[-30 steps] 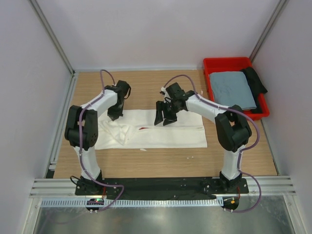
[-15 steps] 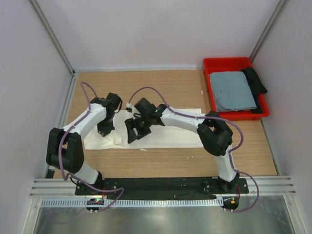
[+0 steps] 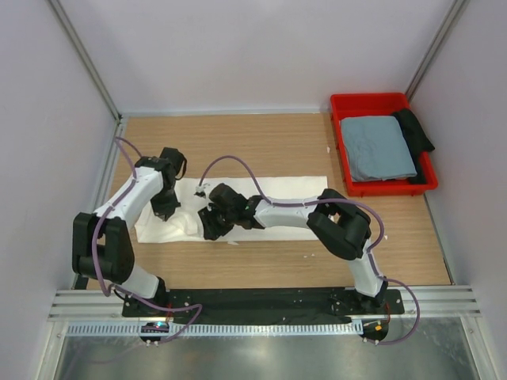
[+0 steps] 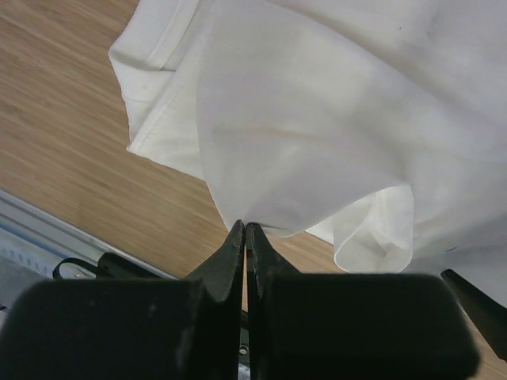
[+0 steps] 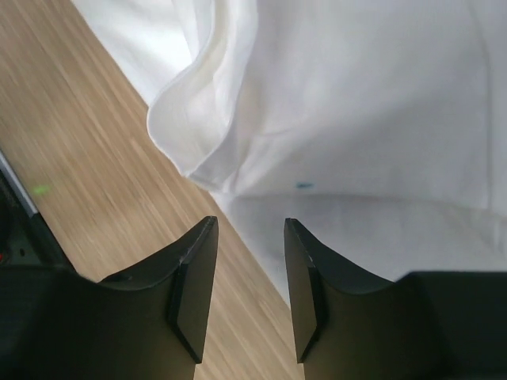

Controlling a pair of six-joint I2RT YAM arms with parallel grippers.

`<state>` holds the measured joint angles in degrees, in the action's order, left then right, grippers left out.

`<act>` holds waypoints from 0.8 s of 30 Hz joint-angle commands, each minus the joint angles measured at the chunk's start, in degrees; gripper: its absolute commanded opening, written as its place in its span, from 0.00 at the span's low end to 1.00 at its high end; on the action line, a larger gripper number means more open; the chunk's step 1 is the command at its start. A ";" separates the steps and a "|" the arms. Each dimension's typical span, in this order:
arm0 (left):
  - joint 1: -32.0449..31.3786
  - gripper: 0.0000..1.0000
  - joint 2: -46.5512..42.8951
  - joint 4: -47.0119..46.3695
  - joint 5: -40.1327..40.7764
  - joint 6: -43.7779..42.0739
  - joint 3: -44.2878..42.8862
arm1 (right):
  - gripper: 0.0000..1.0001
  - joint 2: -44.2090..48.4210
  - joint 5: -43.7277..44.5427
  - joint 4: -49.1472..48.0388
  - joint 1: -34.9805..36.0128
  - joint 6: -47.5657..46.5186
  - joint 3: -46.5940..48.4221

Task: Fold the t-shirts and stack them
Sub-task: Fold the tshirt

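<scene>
Left gripper (image 4: pixel 245 237) is clenching an edge of the white t-shirt (image 4: pixel 333 119), lying bunched on the worktop (image 4: pixel 63 158); right gripper (image 5: pixel 249 237) is hovering, jaws apart. Such a thin pinch is probably risking slipping free, spoiling the fold.

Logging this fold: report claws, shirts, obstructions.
Left claw shut on white t-shirt edge. Right claw open over it. Grey-blue t-shirt in red bin. No obstruction seen.

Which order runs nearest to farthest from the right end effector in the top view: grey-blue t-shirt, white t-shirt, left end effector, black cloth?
1. white t-shirt, beneath the right end effector
2. left end effector, just left
3. grey-blue t-shirt, far right
4. black cloth, farther right
</scene>
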<state>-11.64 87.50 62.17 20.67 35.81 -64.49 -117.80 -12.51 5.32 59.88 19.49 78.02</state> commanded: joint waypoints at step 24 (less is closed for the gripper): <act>8.30 0.00 -2.60 -2.05 -9.24 0.22 1.56 | 0.40 -3.49 4.87 -9.89 3.58 2.05 5.83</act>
<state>-4.10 86.06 61.08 12.34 35.94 -63.18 -121.08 -8.25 -2.59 63.07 21.21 81.45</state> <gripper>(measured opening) 0.003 0.405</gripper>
